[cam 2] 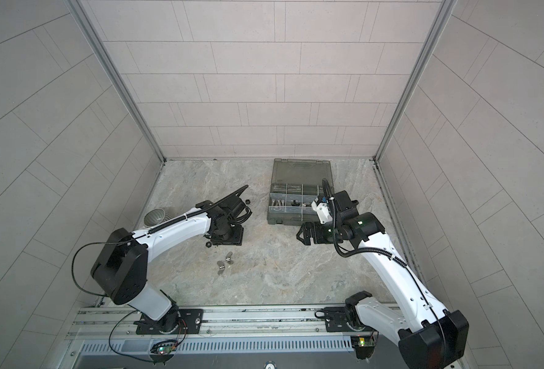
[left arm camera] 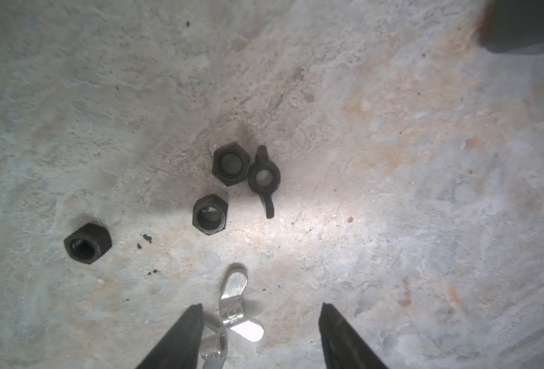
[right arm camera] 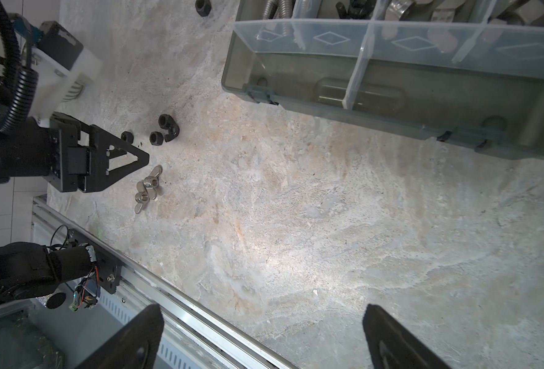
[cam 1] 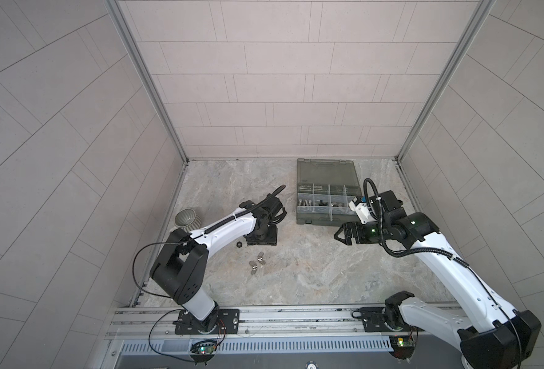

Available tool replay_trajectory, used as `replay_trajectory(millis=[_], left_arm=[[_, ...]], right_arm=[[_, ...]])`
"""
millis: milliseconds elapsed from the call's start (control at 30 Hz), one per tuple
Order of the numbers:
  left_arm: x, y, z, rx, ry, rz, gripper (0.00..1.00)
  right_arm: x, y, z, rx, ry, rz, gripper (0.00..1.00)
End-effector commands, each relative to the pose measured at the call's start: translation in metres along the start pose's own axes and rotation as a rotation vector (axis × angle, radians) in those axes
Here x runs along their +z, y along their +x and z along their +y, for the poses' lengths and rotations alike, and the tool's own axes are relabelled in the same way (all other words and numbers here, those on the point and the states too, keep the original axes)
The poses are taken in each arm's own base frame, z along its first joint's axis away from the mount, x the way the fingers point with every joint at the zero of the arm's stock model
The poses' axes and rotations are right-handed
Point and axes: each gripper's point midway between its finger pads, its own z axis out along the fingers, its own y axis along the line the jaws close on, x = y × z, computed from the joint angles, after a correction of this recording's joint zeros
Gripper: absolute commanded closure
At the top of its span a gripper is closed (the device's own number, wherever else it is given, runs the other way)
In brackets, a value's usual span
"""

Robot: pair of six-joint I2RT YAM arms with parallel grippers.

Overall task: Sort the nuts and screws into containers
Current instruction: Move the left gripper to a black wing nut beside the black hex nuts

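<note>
Left wrist, silver wing nuts, black nuts

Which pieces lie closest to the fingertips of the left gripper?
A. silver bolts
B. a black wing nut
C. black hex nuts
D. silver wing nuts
D: in the left wrist view the silver wing nuts lie on the table right at the fingertips of the left gripper. The black hex nuts and the black wing nut lie farther ahead.
</note>
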Motion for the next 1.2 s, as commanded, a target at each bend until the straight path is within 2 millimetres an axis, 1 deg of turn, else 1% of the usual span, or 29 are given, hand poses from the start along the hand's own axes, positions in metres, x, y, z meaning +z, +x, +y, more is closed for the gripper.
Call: replay_trajectory(millis=[0,233,300,500,667,867,1067,1167], left_arm=[[-0.002,-0.013,-0.011,-0.034,0.059,-0.074,0.36],[0.017,-0.026,-0.020,-0.010,0.050,-0.066,0.39],[0.023,-0.029,-0.022,-0.004,0.043,-0.054,0.41],[0.035,-0.035,-0.024,0.014,0.019,-0.030,0.44],[0.036,-0.039,-0.021,0.026,-0.011,-0.023,0.44],[0.038,-0.039,-0.014,0.027,-0.026,-0.002,0.45],[0.032,-0.038,-0.011,0.029,-0.030,-0.008,0.45],[0.033,-0.037,-0.008,0.032,-0.036,-0.007,0.45]], right_arm=[[-0.004,0.000,0.004,-0.023,-0.006,0.003,0.01],[-0.014,0.010,-0.001,-0.043,0.032,0.020,0.01],[-0.016,0.012,-0.002,-0.043,0.041,0.020,0.01],[-0.022,0.015,-0.006,-0.046,0.071,0.012,0.01],[-0.022,0.014,-0.009,-0.045,0.084,0.009,0.01],[-0.020,0.013,-0.010,-0.041,0.092,0.010,0.01],[-0.020,0.013,-0.012,-0.038,0.100,0.013,0.01],[-0.019,0.012,-0.012,-0.040,0.100,0.014,0.01]])
